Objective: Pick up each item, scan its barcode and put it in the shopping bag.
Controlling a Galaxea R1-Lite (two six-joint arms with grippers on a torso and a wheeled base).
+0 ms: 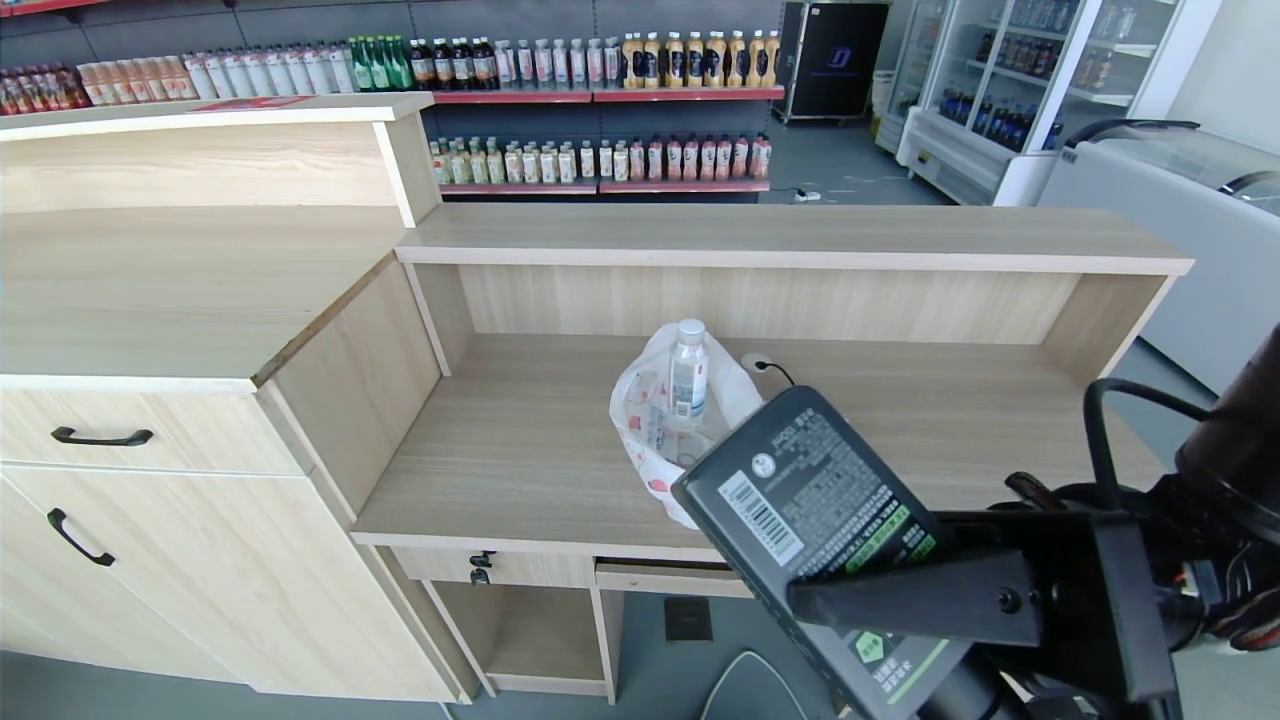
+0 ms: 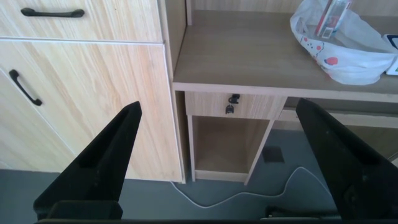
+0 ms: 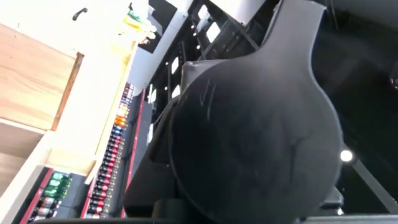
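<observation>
Black packet, lower right, is being gripped by right claw; left claw is hanging open; bottle is standing in bag, centre.

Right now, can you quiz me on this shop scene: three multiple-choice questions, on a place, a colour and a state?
1. Where is the bottle? A on the floor; B in the shopping bag; C in a drawer.
2. What colour is the package in the right gripper? A black; B red; C yellow.
3. The left gripper is: A shut on a bottle; B open; C shut on the bag.
Answers: B, it stands upright inside the bag; A, its face is black; B, its jaws stand wide apart.
</observation>
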